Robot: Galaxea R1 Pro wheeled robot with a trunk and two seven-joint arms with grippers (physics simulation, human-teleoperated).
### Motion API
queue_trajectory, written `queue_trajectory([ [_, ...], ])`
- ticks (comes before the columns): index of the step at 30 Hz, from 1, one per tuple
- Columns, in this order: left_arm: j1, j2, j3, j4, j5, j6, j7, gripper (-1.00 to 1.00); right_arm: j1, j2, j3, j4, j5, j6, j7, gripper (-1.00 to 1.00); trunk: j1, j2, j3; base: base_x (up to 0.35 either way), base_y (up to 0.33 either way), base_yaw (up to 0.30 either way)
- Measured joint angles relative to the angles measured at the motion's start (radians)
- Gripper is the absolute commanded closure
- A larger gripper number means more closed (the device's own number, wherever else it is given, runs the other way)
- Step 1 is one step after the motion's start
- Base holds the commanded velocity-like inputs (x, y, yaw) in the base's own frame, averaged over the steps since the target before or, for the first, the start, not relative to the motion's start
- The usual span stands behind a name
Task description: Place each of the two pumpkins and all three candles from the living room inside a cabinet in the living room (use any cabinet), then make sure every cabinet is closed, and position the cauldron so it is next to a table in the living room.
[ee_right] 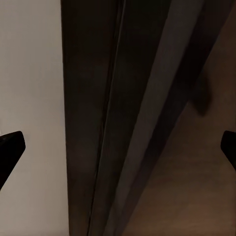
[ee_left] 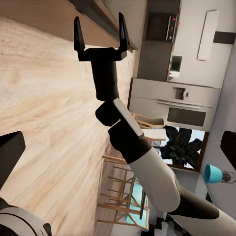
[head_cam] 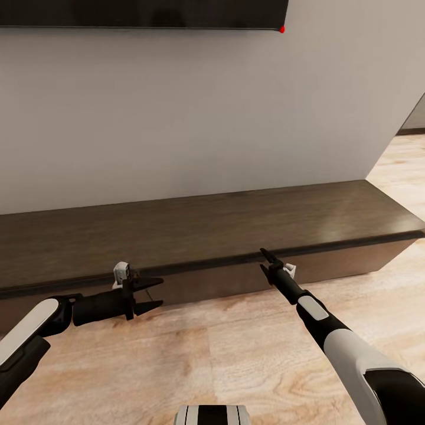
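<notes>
Here both empty: left end effector (head_cam: 154, 293) spread; right end effector (head_cam: 264, 252) spread (tips at cabinet (head_cam: 206, 227) edge).

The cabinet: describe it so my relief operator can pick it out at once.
Start at the grey wall under the black screen. Along its foot, on the pale wood floor, runs the cabinet: long, low and dark brown like a bench. Its plain front has no visible handles, and both grippers hover at its front edge.

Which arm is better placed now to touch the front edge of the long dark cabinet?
Right. The right gripper has its tip at the cabinet top's front edge and points at it. The left gripper, jaws open, points sideways along the front, lower down.
</notes>
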State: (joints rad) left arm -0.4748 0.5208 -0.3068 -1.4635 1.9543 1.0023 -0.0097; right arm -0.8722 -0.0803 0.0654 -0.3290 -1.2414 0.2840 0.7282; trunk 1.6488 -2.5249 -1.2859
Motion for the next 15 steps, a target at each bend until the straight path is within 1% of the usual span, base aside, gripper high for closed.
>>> queue_trajectory([
  [15,0.0,0.0,0.0,-0.002,0.0,0.0,0.0,-1.0,0.0,0.0,0.0,0.0,0.0,0.0,0.0,-1.0,0.0,0.0,0.0,0.0,0.0,0.0],
])
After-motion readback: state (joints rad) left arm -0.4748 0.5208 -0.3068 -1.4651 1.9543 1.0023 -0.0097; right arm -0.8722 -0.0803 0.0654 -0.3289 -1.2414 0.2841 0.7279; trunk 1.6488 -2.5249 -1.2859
